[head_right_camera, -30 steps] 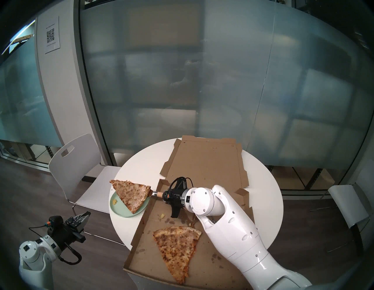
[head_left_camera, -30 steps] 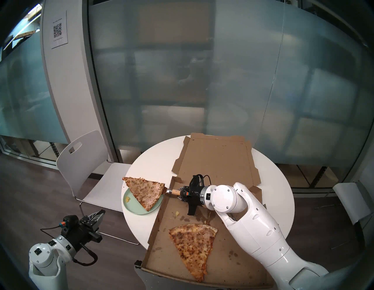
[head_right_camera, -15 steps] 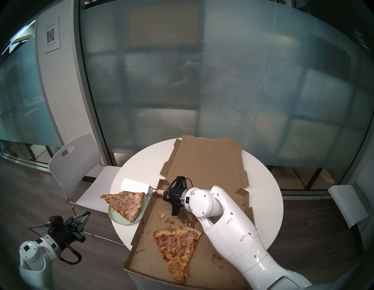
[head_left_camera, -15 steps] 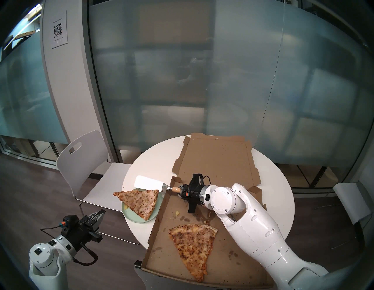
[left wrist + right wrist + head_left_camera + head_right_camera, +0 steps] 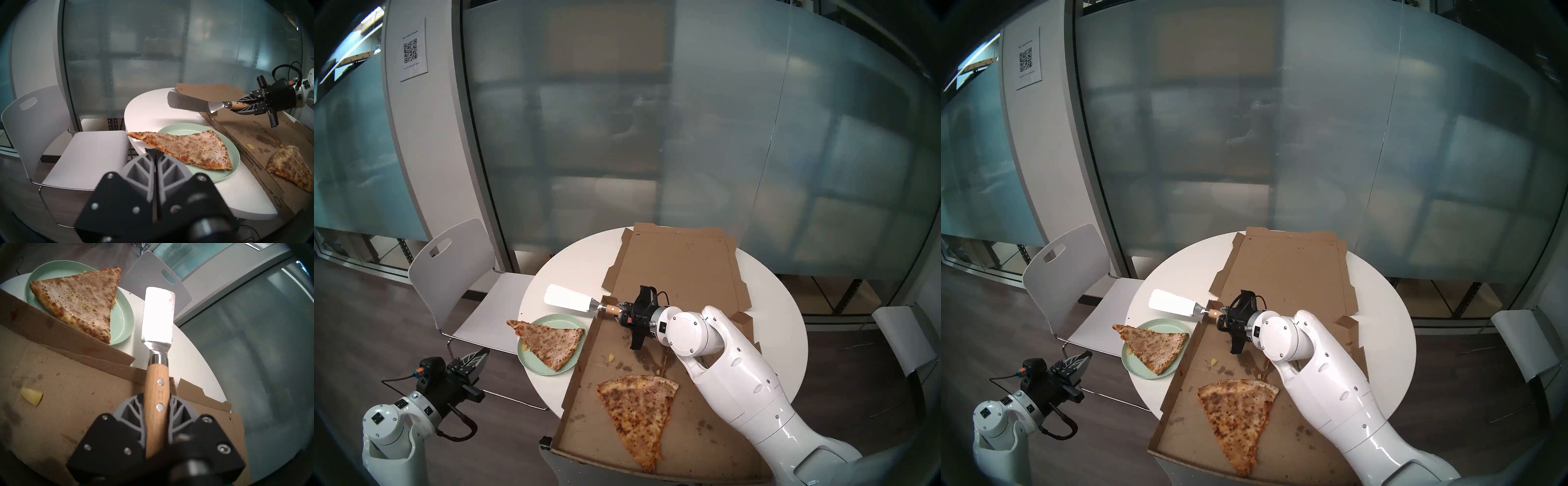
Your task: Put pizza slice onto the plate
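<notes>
With the pizza slice [image 5: 551, 342] resting on the plate [image 5: 531, 365], my right gripper [image 5: 157, 405] clamps the spatula [image 5: 158, 314], which I judge needs only setting down.

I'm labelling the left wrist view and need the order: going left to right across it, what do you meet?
White chair → pizza slice on the plate → spatula → right gripper → second slice in the pizza box.
</notes>
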Robot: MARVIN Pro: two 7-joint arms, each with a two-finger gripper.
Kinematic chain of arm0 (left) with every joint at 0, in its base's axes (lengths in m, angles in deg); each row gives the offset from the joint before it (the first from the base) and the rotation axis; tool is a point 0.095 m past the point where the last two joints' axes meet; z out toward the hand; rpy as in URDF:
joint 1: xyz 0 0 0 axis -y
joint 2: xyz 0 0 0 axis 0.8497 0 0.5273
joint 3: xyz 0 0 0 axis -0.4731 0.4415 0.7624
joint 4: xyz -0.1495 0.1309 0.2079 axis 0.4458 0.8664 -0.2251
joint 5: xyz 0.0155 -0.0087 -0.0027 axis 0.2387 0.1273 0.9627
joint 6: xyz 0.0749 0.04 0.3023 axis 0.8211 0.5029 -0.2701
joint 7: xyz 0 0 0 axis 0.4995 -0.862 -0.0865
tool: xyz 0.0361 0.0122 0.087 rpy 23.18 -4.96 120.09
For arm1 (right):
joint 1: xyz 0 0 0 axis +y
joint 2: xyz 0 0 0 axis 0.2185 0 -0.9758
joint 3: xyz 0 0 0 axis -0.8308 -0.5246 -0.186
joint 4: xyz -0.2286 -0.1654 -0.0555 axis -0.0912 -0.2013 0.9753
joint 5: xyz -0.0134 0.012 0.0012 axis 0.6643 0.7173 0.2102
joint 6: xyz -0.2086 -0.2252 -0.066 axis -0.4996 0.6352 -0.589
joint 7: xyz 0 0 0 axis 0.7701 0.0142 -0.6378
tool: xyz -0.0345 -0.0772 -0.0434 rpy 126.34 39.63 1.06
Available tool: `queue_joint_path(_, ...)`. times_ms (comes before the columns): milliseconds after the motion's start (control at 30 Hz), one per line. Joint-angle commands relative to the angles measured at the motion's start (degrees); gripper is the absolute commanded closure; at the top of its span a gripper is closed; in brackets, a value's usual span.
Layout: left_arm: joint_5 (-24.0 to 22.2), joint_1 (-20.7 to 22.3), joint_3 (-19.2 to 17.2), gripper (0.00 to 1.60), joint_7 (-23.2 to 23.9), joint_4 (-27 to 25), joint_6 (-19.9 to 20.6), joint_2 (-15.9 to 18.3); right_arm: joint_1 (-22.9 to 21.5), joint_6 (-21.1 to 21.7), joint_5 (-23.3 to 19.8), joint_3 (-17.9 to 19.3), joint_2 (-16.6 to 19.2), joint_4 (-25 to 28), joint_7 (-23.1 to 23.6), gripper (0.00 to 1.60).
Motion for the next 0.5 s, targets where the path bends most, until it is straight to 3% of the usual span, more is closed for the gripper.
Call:
queue_joint_path(0, -0.22, 1.0, -0.22, 1.37, 0.02, -1.27, 0.44, 0.73, -0.75, 0.95, -3.48, 2.22, -0.81, 2.4, 2.37, 1.6)
queue_joint_path(333, -0.41, 1.79, 0.03, 1.37, 0.33, -2.13, 0.63, 0.74, 3.34, 5.48, -10.27, 6.97, 0.78, 9.01, 10.54, 1.6)
queue_joint_path(367, -0.43, 1.9, 0.06, 1.37, 0.45, -2.38, 0.76, 0.75, 4.69, 7.34, -11.15, 8.06, 1.96, 11.91, 13.12, 1.6)
queue_joint_path(467, -0.5, 2.06, -0.01, 1.37, 0.66, -2.64, 0.77, 0.78, 5.42, 8.11, -12.92, 9.83, 3.14, 13.17, 15.77, 1.6)
